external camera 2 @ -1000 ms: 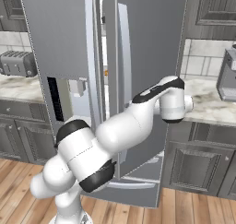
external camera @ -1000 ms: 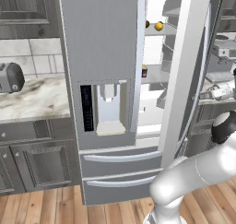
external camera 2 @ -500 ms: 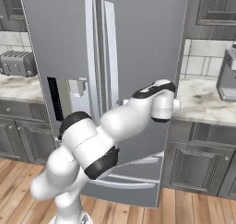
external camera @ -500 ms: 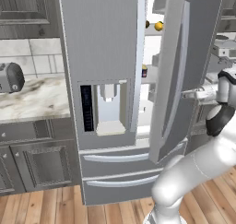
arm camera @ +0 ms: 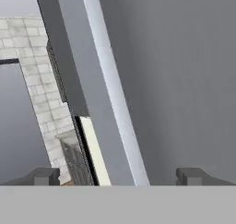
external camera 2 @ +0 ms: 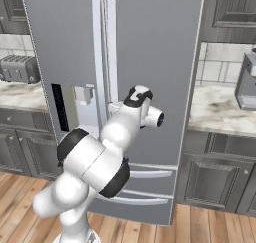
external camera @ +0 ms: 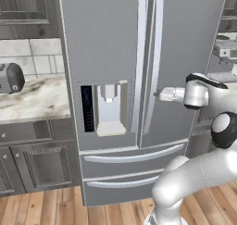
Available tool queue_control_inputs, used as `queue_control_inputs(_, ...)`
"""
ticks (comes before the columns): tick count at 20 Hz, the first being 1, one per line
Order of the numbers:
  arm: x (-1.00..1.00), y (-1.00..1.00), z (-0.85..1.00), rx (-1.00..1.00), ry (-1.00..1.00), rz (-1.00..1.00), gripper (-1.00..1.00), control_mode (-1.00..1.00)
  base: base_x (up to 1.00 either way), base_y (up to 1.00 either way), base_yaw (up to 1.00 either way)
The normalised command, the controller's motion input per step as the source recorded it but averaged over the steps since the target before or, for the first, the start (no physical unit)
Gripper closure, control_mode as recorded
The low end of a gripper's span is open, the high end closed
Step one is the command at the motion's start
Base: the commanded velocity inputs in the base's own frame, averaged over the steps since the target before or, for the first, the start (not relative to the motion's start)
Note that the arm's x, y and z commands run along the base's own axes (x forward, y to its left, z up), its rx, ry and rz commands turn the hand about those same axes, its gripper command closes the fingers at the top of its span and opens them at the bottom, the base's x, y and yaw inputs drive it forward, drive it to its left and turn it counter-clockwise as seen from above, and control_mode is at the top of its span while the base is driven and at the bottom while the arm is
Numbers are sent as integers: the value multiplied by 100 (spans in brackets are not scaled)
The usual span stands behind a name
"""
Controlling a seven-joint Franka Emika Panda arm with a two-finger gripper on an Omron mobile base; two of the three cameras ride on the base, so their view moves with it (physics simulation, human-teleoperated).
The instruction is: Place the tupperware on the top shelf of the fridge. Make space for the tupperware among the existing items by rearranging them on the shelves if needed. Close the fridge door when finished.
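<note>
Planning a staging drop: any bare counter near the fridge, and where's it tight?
Left of the fridge: marble counter bare between the toaster and the fridge side. Right: counter bare between the fridge and the grey appliance. Tight at the door handles, where the open gripper sits.

Marble counter (external camera: 32,101) (left of fridge (external camera: 106,43)), toaster (external camera: 9,78) on it, wood floor (external camera: 46,210)

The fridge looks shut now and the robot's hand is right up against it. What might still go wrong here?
1. The open gripper sits right at the pale handle of the fridge door; pulling back at an angle might snag a fingertip on it and tug the door ajar.
2. The elbow hangs close in front of the bottom drawers, so a wide swing while retreating could knock them.
</note>
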Motion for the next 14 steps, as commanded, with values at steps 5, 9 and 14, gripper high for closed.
queue_control_inputs(5, 98, 45, 8, -4, -1, -50, -100, -100, 0, 0, 0)
queue_control_inputs(9, 10, 3, 0, 0, 0, -7, -100, -100, 0, 0, 0)
queue_control_inputs(14, 0, 0, 0, 0, 0, 0, -100, -100, 0, 0, 0)
